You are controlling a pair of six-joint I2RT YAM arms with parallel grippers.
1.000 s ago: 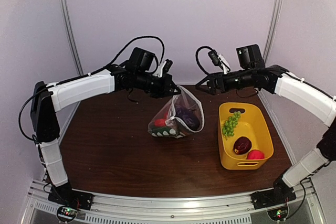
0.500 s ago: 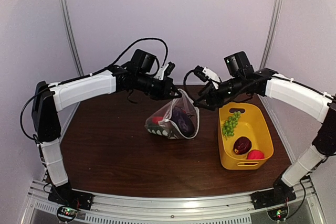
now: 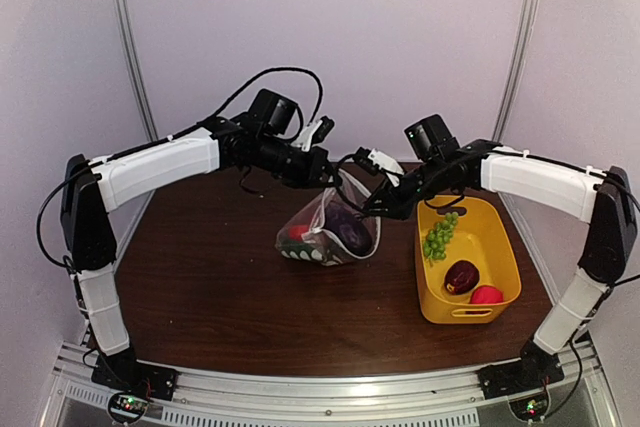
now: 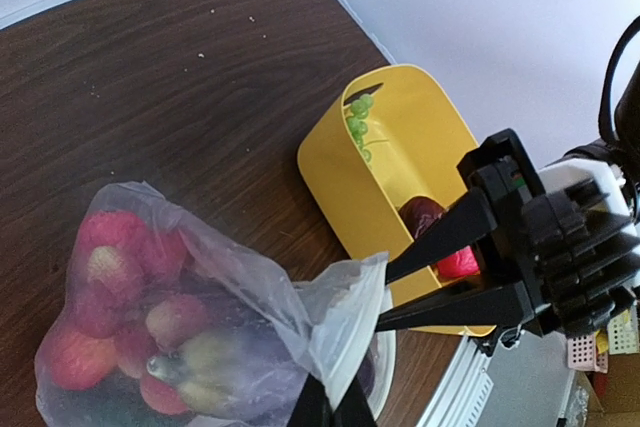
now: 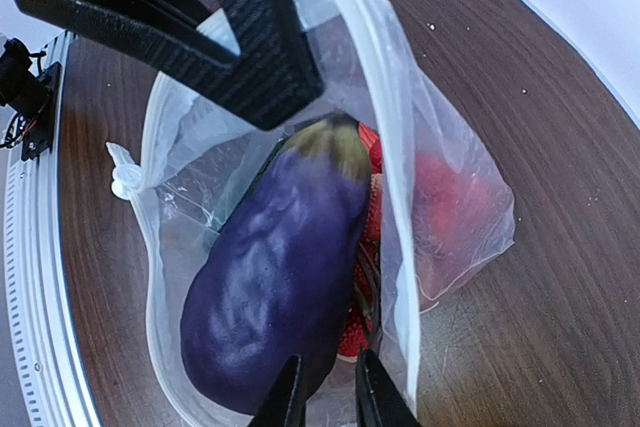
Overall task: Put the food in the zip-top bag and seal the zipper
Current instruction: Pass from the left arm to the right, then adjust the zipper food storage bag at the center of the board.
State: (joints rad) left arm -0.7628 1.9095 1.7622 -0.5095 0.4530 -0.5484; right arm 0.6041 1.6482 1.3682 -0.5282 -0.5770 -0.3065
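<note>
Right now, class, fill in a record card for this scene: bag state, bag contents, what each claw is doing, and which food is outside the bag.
Bag: zip-top bag held up by one edge, mouth open
Zipper: zipper unsealed
In bag: purple eggplant on top, red pieces beside it
Left claw: shut on the bag's mouth edge
Right claw: open, at the bag's mouth
Outside: green grapes, dark fruit, round red piece, all in yellow tub

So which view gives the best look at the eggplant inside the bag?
Right wrist: the eggplant fills the frame, lying in the open bag. Top external shows only a small dark purple patch through the plastic. Left wrist shows just blurred shapes through the bag's side.
</note>
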